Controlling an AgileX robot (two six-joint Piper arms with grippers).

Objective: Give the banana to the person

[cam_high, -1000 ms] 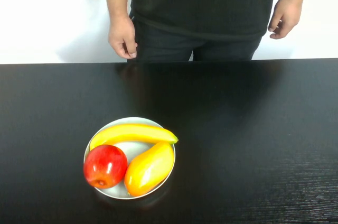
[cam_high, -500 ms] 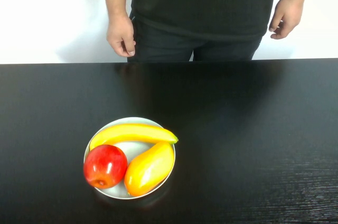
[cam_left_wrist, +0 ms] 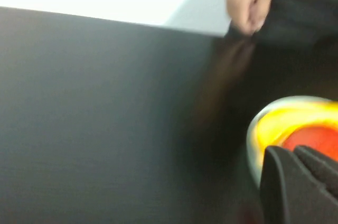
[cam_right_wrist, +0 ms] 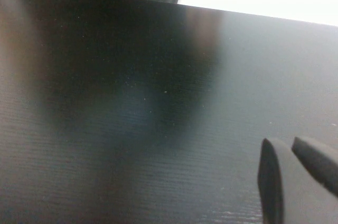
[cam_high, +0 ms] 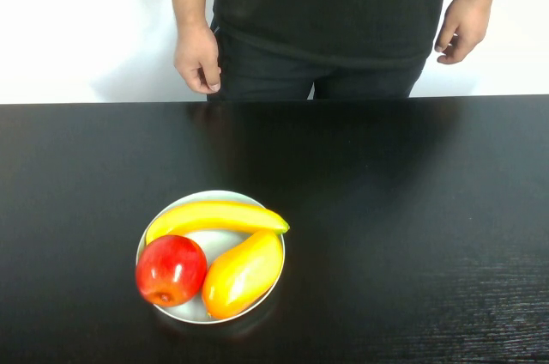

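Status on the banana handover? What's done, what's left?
Done: nothing. The long curved yellow banana lies on the round pale plate beside the red apple and yellow-orange mango.

In hand: nothing. Left gripper is near the plate, right gripper over bare black table.

Left: grasp, lift, reach the black-shirted person, whose hands hang down.

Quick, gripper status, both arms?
Left gripper: near the grey plate of fruit, holding nothing; closed.
Right gripper: over bare black table, holding nothing; open or closed cannot be told.

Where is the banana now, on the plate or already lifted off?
On the plate: the banana lies along its far side. Left gripper, right gripper hold nothing.
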